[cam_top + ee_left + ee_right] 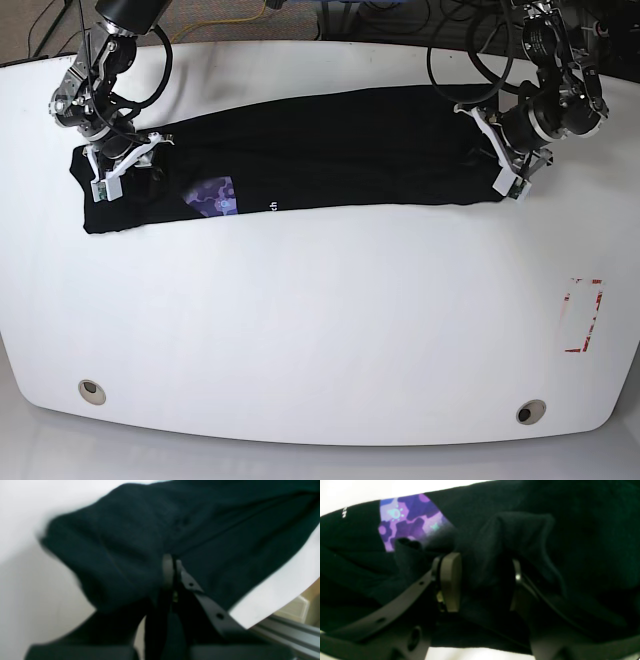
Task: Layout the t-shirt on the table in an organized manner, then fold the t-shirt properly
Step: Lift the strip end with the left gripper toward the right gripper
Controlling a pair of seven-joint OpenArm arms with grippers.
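Both claws pinch the t-shirt [300,150], stretched along the far table [320,330]: left gripper [172,567] closed on the hem, right gripper [482,580] seemingly clamping a thick bunch, which could slip free if pulled unevenly.

the right gripper [482,580] is pinching a thick bunched fold of the t-shirt [545,542], with black cloth filling the gap between its two fingers [451,580] and spilling over both. just past the left finger, a purple patterned patch of the print [407,517] is showing, with small white lettering farther left. white table [357,490] is peeking out beyond the cloth and again below the pincer.
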